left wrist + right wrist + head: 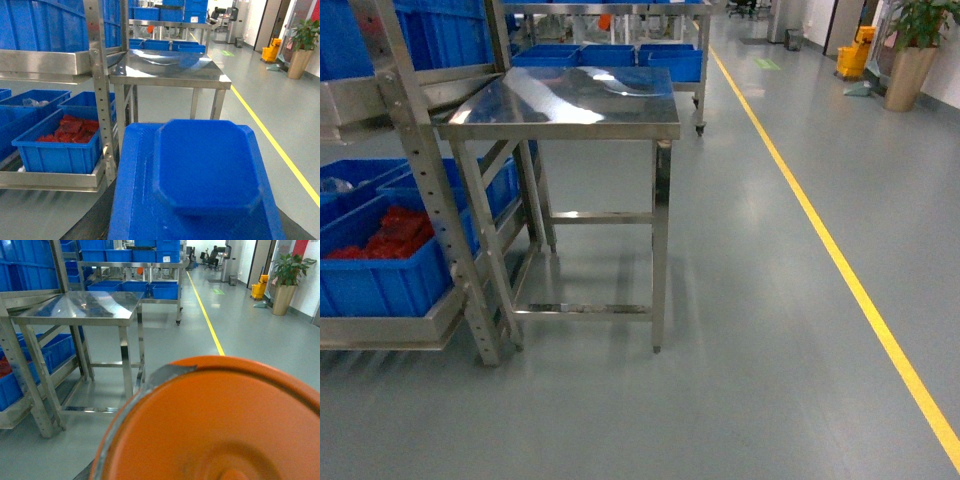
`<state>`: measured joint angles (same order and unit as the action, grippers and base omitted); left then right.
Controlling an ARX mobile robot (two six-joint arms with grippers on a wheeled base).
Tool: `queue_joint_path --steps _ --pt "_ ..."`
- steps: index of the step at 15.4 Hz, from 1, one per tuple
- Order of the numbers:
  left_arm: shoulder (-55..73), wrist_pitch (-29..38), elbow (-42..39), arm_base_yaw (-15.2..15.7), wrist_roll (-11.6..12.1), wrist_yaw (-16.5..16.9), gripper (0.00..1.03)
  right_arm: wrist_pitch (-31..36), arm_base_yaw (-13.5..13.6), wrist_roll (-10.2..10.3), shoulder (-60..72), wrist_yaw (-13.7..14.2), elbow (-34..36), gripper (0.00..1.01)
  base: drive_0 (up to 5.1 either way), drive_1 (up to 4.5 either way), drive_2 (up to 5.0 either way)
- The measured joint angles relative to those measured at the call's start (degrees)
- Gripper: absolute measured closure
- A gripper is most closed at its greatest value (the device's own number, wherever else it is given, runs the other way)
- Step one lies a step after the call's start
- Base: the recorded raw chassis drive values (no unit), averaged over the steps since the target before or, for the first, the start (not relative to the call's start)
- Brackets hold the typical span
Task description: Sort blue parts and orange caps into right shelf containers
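A blue part point(205, 165) fills the lower half of the left wrist view, hanging above the floor right at the camera. It hides my left gripper's fingers. An orange cap point(225, 430) fills the lower right wrist view the same way and covers my right gripper's fingers. Neither gripper shows in the head view. Large blue containers sit on a steel shelf rack at the left. One of them point(380, 275) point(55, 150) holds red pieces. Others point(40, 25) stand on the level above.
A bare steel table point(570, 105) point(170, 67) point(80, 307) stands beside the rack. Behind it is a wheeled cart with blue bins point(610, 55). A yellow floor line point(840, 260) runs along the right, and open grey floor lies between it and the table. A potted plant point(910, 70) stands far right.
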<state>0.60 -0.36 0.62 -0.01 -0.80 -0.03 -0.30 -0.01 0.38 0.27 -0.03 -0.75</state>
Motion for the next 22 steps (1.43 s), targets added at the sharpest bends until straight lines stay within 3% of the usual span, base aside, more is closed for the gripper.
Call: queue_joint_path --steps 14,17,22 --pt "0.0 -0.07 0.0 0.0 0.0 0.0 0.61 0.09 0.0 0.0 0.0 0.0 0.0 0.58 0.0 4.25 -4.3" --pt "0.0 -0.07 0.0 0.0 0.0 -0.11 0.61 0.39 0.0 0.0 0.02 0.0 0.0 0.58 0.0 0.0 0.0" --pt "0.0 -0.04 0.0 0.0 0.0 0.04 0.61 -0.09 0.0 0.0 0.02 0.17 0.0 0.58 -4.8 1.05 3.6"
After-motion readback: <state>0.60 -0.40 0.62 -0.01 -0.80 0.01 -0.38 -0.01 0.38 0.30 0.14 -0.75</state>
